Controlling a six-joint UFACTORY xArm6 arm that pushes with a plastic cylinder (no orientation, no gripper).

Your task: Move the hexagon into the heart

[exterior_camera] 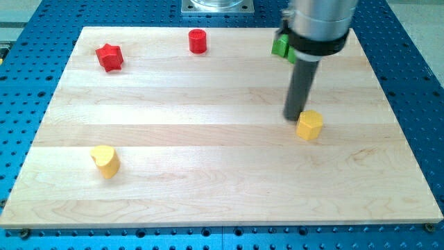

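A yellow hexagon block point(310, 125) lies right of the board's middle. A yellow heart block point(105, 160) lies near the board's lower left. My tip point(293, 117) stands just to the upper left of the hexagon, touching or nearly touching its edge. The heart is far off to the view's left of the tip.
A red star block point(109, 56) lies at the upper left. A red cylinder point(198, 41) lies at the top middle. A green block point(280, 46) sits at the top right, partly hidden behind the arm. The wooden board point(208, 201) rests on a blue perforated table.
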